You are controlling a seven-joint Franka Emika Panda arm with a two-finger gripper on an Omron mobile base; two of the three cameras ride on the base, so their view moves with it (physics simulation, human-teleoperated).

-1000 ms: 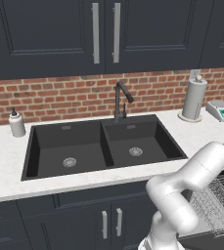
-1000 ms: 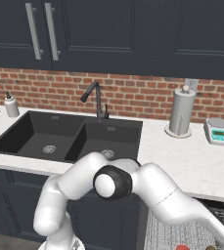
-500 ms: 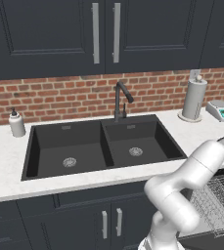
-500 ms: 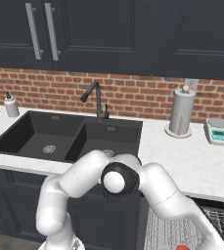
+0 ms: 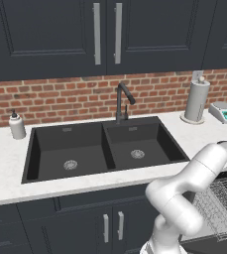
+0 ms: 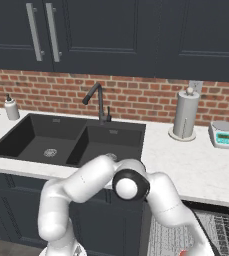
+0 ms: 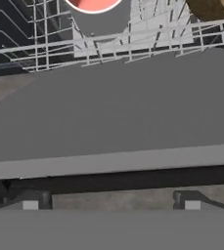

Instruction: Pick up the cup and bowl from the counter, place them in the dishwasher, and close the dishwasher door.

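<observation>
Grey dishwasher door [image 7: 113, 122] lowered, wire rack [image 7: 133, 41] behind

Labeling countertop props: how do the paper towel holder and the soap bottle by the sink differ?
The paper towel holder is tall, grey, on a round base; the soap bottle is shorter, whitish, with a dark pump. The holder stands right of the black double sink, beside a kitchen scale; the bottle stands left of it. Both are upright on the counter against the brick wall.

One faucet [image 5: 122, 101], two sink basins [image 5: 105, 149]
</observation>
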